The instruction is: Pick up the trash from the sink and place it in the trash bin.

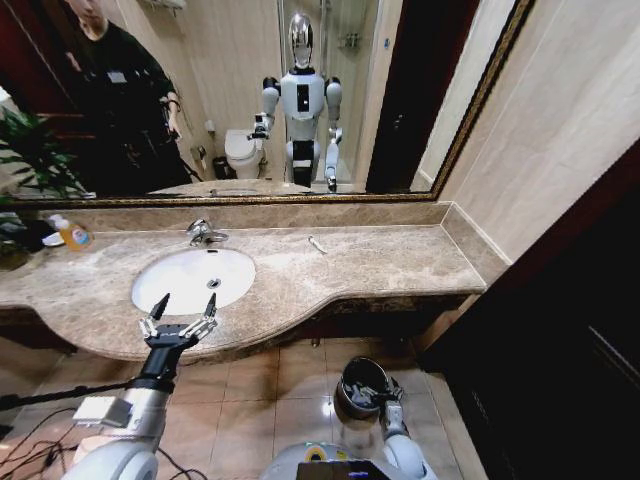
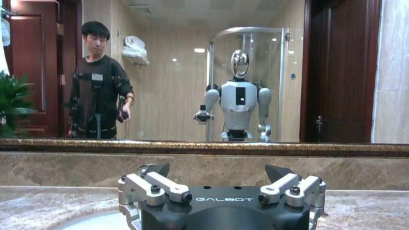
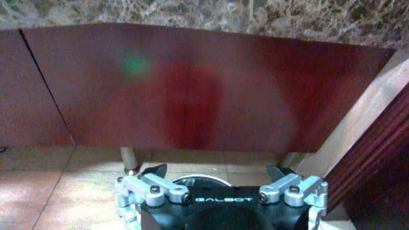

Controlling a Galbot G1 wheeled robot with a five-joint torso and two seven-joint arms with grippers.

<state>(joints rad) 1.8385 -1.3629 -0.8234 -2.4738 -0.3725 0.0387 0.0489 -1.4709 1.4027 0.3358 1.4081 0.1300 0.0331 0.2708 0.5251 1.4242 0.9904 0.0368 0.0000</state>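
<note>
here, nearest the robot, the right gripper (image 1: pixel 385 392) hung low over the tiled floor, right at the rim of the bin (image 1: pixel 358 388), which stood on the floor below the counter's front edge. in the right wrist view its fingers (image 3: pixel 153 171) were spread apart and empty, with the bin's silvery rim (image 3: pixel 195 178) showing between them and the dark red cabinet front (image 3: pixel 191 91) beyond.

further out, the left gripper (image 1: pixel 179 316) was held at the counter's front edge, just before the sink (image 1: pixel 190 277), its fingers released wide and holding nothing. in the left wrist view the same spread fingers (image 2: pixel 156 170) faced the marble backsplash and mirror.

the sink basin looked bare apart from its drain. behind it stood the faucet (image 1: pixel 205 234). to the right of the faucet, near the back of the counter (image 1: pixel 390 265), lay a thin white stick (image 1: pixel 317 244). at the far left of the counter stood an orange-yellow bottle (image 1: pixel 72 234).
</note>
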